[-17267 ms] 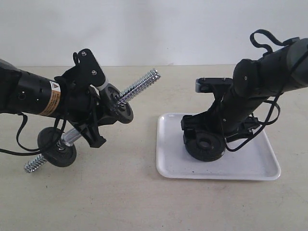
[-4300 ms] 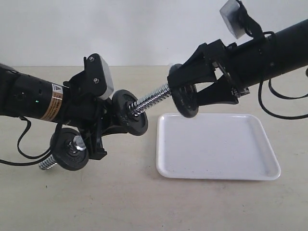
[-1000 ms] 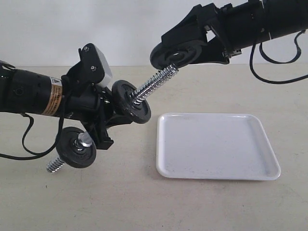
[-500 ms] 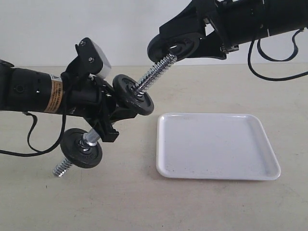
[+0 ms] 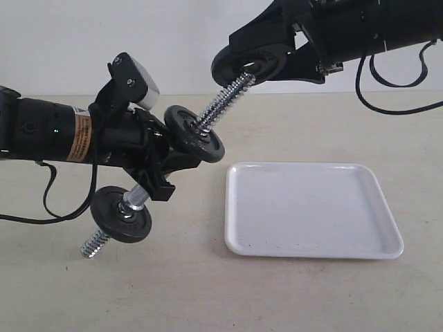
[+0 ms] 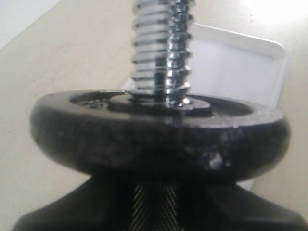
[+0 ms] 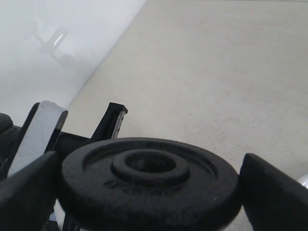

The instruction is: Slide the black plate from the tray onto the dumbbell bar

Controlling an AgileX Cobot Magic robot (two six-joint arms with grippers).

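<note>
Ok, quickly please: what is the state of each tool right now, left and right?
Left tool: closed, holding the dumbbell bar at its middle.
Right tool: closed, holding the black plate.

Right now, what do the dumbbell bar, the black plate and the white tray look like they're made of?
The dumbbell bar looks like chromed steel: mirror-bright threads. The black plate seems cast iron, matte black with a faintly pebbled surface. The tray is smooth glossy white, probably plastic or melamine; I can't tell which.
</note>
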